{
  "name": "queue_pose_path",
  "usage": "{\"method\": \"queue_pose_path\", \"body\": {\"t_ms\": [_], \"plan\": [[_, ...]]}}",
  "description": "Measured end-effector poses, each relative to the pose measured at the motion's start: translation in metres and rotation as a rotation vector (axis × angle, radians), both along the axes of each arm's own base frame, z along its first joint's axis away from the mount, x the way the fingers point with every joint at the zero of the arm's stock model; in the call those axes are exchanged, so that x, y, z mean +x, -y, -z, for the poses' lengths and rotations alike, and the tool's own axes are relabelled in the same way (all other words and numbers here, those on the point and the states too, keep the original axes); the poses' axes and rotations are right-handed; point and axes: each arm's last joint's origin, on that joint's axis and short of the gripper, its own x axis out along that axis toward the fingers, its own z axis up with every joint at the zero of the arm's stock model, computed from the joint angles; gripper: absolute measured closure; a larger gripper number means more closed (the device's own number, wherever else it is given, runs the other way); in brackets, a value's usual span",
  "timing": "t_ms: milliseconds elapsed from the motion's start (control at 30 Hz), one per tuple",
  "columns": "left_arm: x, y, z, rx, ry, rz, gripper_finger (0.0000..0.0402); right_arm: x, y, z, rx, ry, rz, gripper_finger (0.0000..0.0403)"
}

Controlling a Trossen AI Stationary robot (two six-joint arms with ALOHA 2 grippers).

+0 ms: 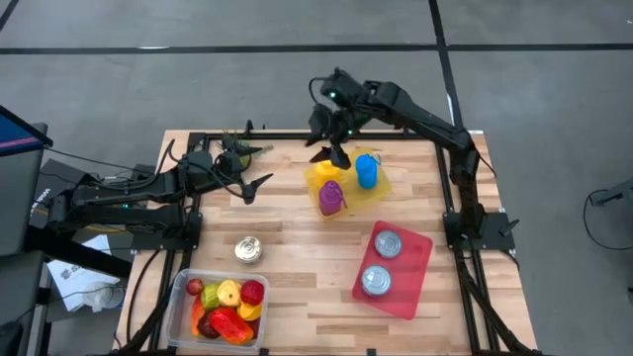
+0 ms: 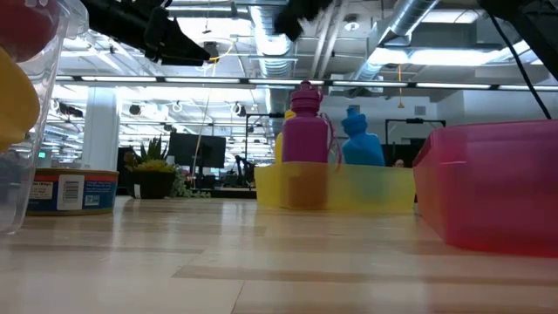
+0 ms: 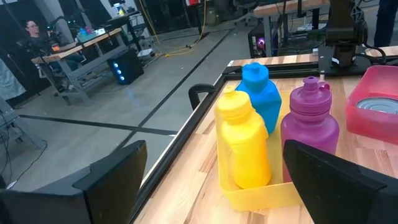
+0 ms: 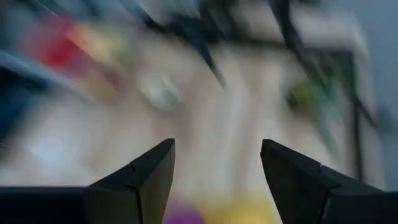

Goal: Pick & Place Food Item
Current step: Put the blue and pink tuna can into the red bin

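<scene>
A silver tin can (image 1: 248, 249) stands alone on the wooden table, left of the middle; its label shows in the low view (image 2: 74, 190). A clear tub of plastic fruit (image 1: 223, 307) sits at the near left corner. My left gripper (image 1: 252, 186) hangs open above the table's far left part, facing the yellow tray; its fingers frame the bottles in the left wrist view (image 3: 211, 155). My right gripper (image 1: 334, 153) is open above the far edge of the yellow tray (image 1: 346, 183). The right wrist view (image 4: 217, 149) is blurred. Neither gripper holds anything.
The yellow tray holds a yellow bottle (image 3: 242, 146), a blue bottle (image 3: 261, 99) and a purple bottle (image 3: 309, 124), all upright. A red tray (image 1: 394, 269) on the near right carries two tins. Bare wood lies between the lone can and the red tray.
</scene>
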Motion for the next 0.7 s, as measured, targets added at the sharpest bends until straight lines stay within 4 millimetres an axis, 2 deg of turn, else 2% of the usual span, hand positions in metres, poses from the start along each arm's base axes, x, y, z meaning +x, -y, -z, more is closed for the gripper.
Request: {"method": "queue_pose_path", "body": {"t_ms": [100, 167, 300, 400, 533, 600, 700], "plan": [[0.0, 0.0, 0.0, 0.001, 0.0, -0.004, 0.0032, 0.008, -0.005, -0.022, 0.171, 0.257, -0.198, 0.0175], [0.0, -0.001, 0.0, 0.004, 0.0, -0.021, 0.0032, 0.016, -0.008, -0.034, 0.215, 0.4, -0.282, 0.0175], [-0.001, -0.001, 0.0, 0.005, 0.0, -0.044, 0.0032, 0.035, -0.02, -0.057, 0.092, 0.639, -0.262, 0.0184], [-0.001, -0.001, 0.001, 0.003, -0.008, -0.044, 0.0032, 0.046, -0.045, -0.074, -0.025, 0.8, -0.203, 0.0192], [-0.001, -0.001, 0.003, -0.007, -0.033, -0.045, 0.0032, 0.053, -0.08, -0.089, -0.056, 0.957, -0.252, 0.0195], [-0.001, -0.001, 0.003, -0.007, -0.03, -0.044, 0.0032, 0.058, -0.097, -0.089, -0.057, 1.028, -0.291, 0.0195], [-0.001, -0.001, 0.002, -0.01, -0.015, -0.028, 0.0032, 0.081, -0.122, -0.065, -0.032, 1.226, -0.316, 0.0195]]}}
